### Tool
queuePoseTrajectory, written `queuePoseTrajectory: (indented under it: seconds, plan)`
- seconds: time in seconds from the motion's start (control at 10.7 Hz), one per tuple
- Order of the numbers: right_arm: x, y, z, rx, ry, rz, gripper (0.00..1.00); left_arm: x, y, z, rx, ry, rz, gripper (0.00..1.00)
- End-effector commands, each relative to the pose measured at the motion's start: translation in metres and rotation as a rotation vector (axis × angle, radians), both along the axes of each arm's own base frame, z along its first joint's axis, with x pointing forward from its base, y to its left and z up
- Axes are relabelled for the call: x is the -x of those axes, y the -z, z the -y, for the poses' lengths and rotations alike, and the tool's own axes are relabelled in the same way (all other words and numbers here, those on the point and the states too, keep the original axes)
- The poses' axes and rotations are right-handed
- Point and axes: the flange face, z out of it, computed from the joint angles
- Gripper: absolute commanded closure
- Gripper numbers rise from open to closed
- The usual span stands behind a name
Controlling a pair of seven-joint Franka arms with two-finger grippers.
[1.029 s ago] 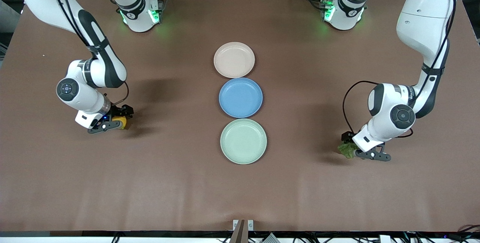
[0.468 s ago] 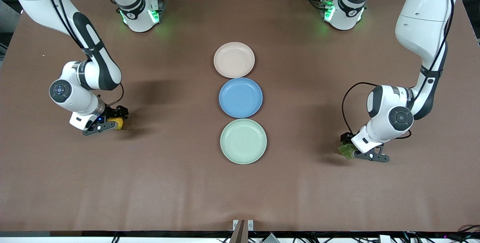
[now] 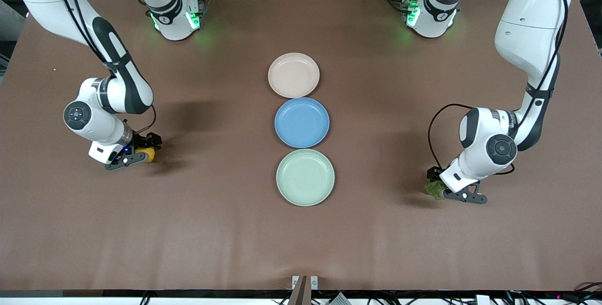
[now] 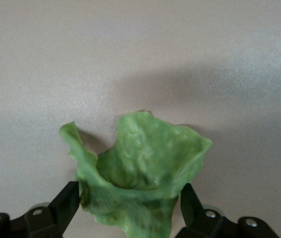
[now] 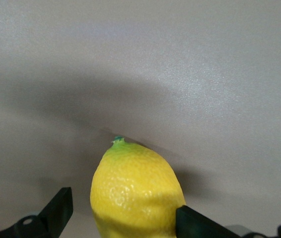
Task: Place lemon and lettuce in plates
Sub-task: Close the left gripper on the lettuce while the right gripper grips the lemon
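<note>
Looking at my feed: three plates sit in a line down the middle of the worktop [image 3: 225,229]. Taking the blue plate [image 3: 302,122] as my landmark, the beige-pink plate [image 3: 293,75] is just beside it, farther from the front camera, and the mint green plate [image 3: 305,177] is just beside it on the nearer side. All three look bare, and nothing lies between the blue plate and either arm — just open brown worktop.

The right tool [image 3: 133,153] is well apart from the blue plate, toward the right arm's end and a little nearer the front camera. It has the lemon [image 3: 147,154] between its fingers. In the right wrist view one finger presses the lemon's [image 5: 136,193] side, while the finger [image 5: 60,210] across from it shows a gap, so the tool [image 5: 123,218] is still open around it.

The left tool [image 3: 452,193] is well apart from the blue plate too, toward the left arm's end and nearer the front camera. It's starting to close on the lettuce [image 3: 434,188] — in the left wrist view both fingers of the tool [image 4: 130,206] flank the crumpled leaf [image 4: 140,171] at its base.
</note>
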Motion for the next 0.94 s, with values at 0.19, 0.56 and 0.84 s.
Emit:
queuePoseTrajectory:
  seconds: [0.19,0.56,0.84]
  plan:
    - [-0.012,0.013,0.018,0.0,-0.033,0.002,0.0,-0.013,-0.002,0.003,-0.006,0.01,0.027,0.32]
    - [-0.014,0.014,0.024,-0.001,-0.034,0.003,0.0,-0.013,-0.002,0.003,-0.006,0.01,0.027,0.55]
    - [-0.014,0.013,0.021,-0.002,-0.039,0.002,1.0,-0.015,-0.008,0.007,-0.005,0.013,0.039,0.73]
